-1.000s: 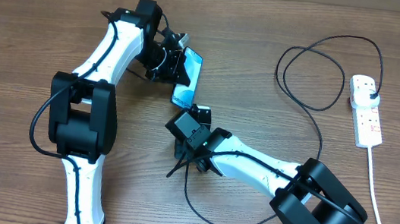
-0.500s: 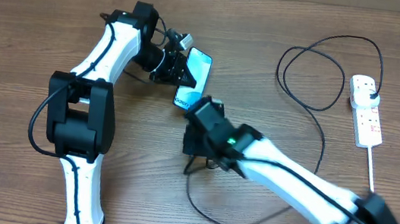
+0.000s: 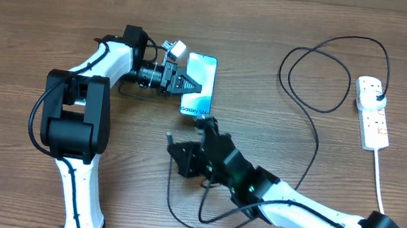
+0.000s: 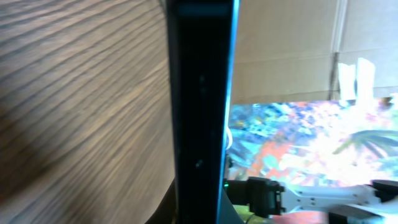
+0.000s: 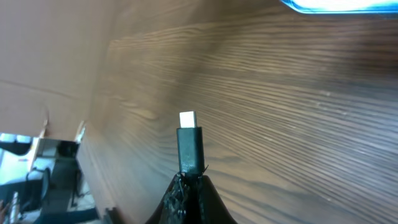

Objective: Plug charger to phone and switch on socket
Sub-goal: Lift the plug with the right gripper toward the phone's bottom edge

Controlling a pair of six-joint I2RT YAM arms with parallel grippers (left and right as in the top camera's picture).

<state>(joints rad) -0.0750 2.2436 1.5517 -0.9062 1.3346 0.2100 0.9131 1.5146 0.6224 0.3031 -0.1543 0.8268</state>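
Left fingers [image 3: 179, 81] tight on the slim phone [image 3: 202, 76], right fingers [image 5: 186, 200] tight on the charger [image 5: 189, 148]'s boxy tip

Wood-grain table [image 3: 36, 16], cardboard backdrop [image 4: 286, 50]
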